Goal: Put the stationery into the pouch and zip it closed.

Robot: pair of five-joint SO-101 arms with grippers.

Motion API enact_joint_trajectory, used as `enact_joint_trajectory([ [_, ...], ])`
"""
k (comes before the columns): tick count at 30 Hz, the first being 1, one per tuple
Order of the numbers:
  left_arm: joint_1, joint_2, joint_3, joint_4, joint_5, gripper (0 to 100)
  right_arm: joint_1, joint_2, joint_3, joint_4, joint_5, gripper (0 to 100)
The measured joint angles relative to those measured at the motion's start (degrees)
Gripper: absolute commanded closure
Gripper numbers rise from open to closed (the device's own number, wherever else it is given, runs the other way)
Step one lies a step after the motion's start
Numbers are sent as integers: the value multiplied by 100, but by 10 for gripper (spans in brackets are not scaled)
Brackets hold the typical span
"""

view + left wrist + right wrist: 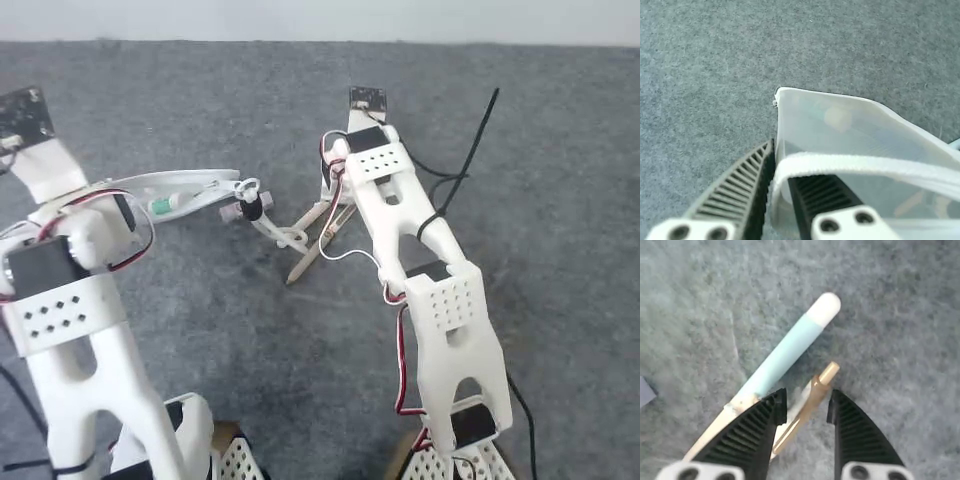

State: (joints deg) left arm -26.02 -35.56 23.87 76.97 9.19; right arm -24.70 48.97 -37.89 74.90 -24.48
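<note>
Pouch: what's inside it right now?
Through the see-through pouch a small green-and-white item shows inside. The fabric blurs the rest into faint pale shapes, not identifiable. The blue pen is outside, on the table.

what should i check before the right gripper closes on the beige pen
1. Left gripper clamped on the rim of the pouch: ok.
2. Right gripper open: ok.
3. Beige pen lying between its fingers: ok.
4. Light blue pen clear of the fingers: not ok; its lower end lies right at one finger and might get pinched along with the beige one.
5. Pouch mouth open wide enough to take a pen: cannot tell.
</note>
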Motion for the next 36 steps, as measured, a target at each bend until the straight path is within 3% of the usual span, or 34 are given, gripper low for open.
enact_joint_trajectory([
  [7,0,0,0,0,0,990,0,123,-88,0,0,869],
  [27,0,0,70,0,0,989,35,132,-123,229,0,992],
  [36,0,0,70,0,0,989,26,141,-791,1090,0,993],
])
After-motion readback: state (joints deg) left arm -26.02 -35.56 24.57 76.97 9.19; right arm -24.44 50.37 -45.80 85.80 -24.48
